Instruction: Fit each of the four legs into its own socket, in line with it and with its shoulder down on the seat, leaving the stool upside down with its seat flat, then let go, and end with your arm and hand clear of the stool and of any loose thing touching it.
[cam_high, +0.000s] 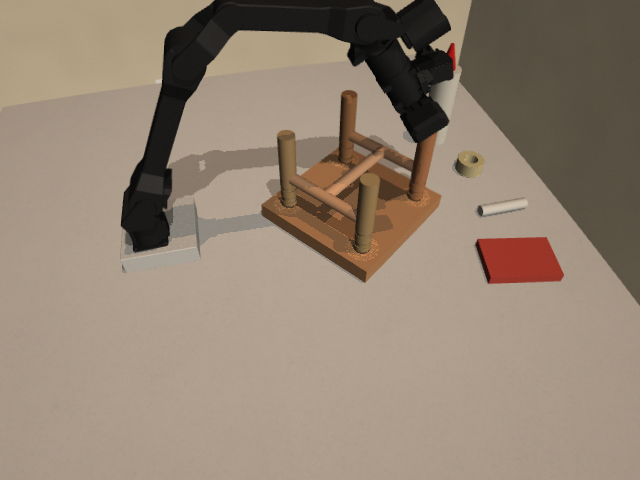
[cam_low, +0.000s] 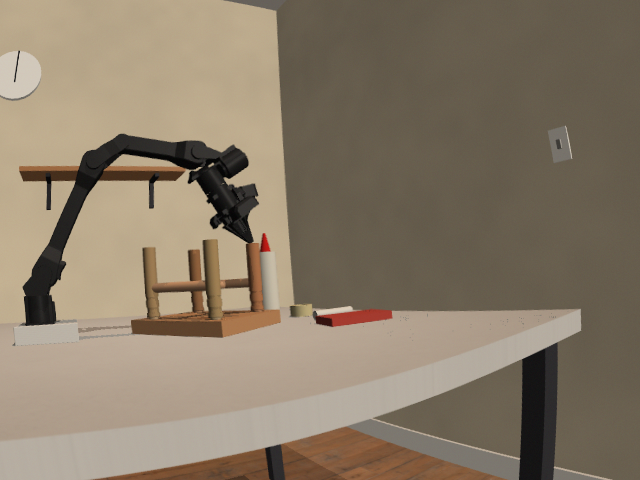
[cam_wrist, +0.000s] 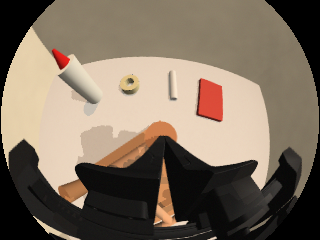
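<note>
The stool lies upside down with its square wooden seat (cam_high: 349, 220) flat on the table. Four legs stand upright in its corner sockets: the left leg (cam_high: 286, 167), the back leg (cam_high: 347, 125), the front leg (cam_high: 367, 211) and the right leg (cam_high: 422, 167). Cross rungs (cam_high: 356, 173) join them. My gripper (cam_low: 247, 236) is shut and empty, its fingertips resting on or just above the top of the right leg (cam_low: 253, 276). In the wrist view the closed fingers (cam_wrist: 163, 150) cover that leg's top (cam_wrist: 160, 135).
A white glue bottle with a red tip (cam_high: 448, 93) stands just behind the gripper. A tape ring (cam_high: 470, 165), a white dowel (cam_high: 502, 206) and a red block (cam_high: 518, 259) lie to the right. The arm's base (cam_high: 157, 242) is at the left.
</note>
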